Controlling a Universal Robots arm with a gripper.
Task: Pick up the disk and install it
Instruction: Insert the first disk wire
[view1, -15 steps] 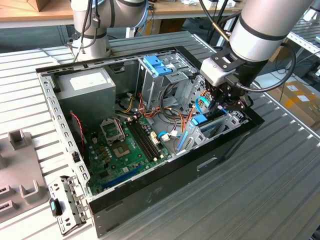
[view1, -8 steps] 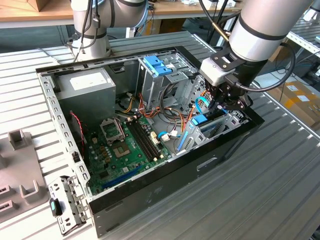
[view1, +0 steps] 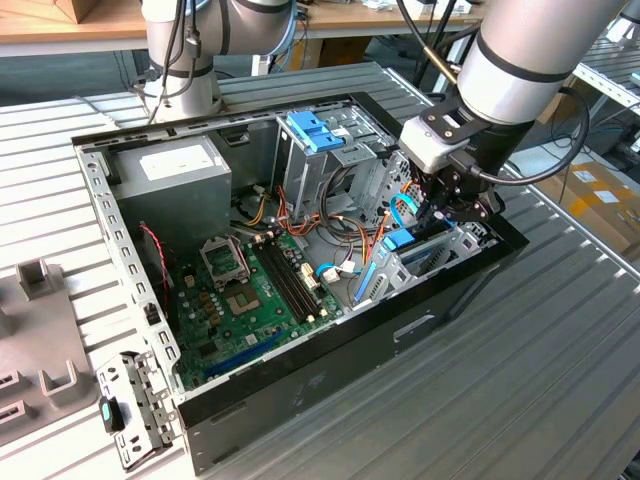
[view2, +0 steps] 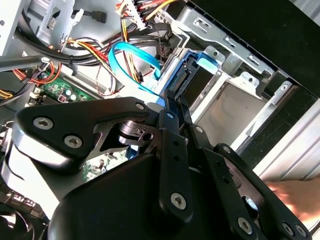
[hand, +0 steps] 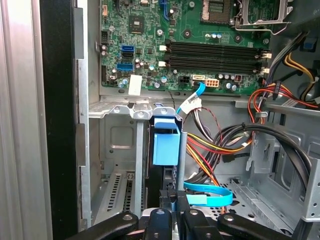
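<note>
The claw (hand: 173, 199), closed narrowly on the disk (hand: 162, 176), should hold it straight between the bay walls (hand: 141, 160) while sliding in.

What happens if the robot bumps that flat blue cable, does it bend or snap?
Probably floppy: the flat blue cable curves in a loose loop, so it should bend aside rather than snap. It is likely light too, being a thin ribbon.

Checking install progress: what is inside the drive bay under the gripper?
The dark disk, blue-edged, stands on edge in the metal bay, the gripper at its near end. The bay walls cover its lower part and label.
</note>
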